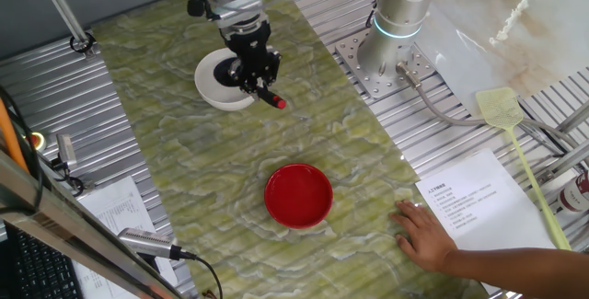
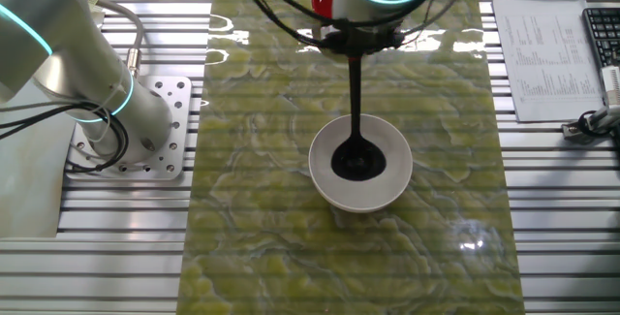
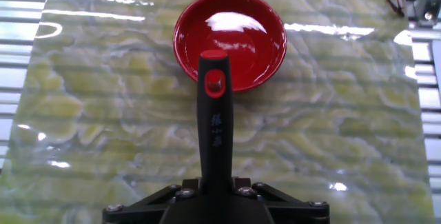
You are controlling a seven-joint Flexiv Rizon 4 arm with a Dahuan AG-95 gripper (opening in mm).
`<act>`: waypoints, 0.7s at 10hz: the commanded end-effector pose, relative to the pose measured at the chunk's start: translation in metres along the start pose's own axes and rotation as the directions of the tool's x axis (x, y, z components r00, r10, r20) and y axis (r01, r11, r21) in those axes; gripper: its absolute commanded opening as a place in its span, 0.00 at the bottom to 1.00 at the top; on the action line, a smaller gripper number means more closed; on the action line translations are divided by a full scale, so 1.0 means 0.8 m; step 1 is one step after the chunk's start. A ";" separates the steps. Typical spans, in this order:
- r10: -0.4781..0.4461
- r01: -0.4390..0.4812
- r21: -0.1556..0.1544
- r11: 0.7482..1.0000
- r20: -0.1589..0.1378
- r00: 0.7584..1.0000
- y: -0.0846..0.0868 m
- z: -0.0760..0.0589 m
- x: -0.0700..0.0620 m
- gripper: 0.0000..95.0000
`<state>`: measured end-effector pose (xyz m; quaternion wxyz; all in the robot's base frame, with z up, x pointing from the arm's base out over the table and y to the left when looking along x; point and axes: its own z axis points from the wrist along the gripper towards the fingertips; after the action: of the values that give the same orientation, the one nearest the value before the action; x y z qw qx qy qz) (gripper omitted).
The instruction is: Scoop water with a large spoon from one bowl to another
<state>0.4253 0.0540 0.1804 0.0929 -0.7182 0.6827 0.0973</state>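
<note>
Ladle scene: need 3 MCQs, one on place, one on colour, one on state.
1. Where is the ladle's scoop?
A. inside the white bowl
B. inside the red bowl
C. flat on the table

2. What colour is the tip of the ladle handle?
A. yellow
B. red
C. white

3. What is the gripper doing?
A. open above the red bowl
B. shut on the ladle handle
C. open beside the white bowl

Answers:
1 A: in the other fixed view the ladle hangs down with its scoop sitting in the white bowl, well apart from the red bowl.
2 B: the hand view shows a red end on the black handle.
3 B: the gripper has its jaws clamped around the handle, which juts out in front of them.
</note>
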 end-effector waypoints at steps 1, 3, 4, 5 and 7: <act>-0.023 0.025 -0.077 0.997 0.022 0.999 0.004 0.008 0.007 0.00; -0.044 0.051 -0.130 0.990 0.056 0.997 0.003 0.016 0.014 0.00; -0.037 0.051 -0.161 0.986 0.085 0.996 0.003 0.021 0.018 0.00; -0.032 0.051 -0.175 0.983 0.110 0.993 0.003 0.027 0.023 0.00; -0.009 0.043 -0.203 0.978 0.164 0.986 0.006 0.037 0.031 0.00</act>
<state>0.4232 0.0387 0.1477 0.0726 -0.7268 0.6496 0.2111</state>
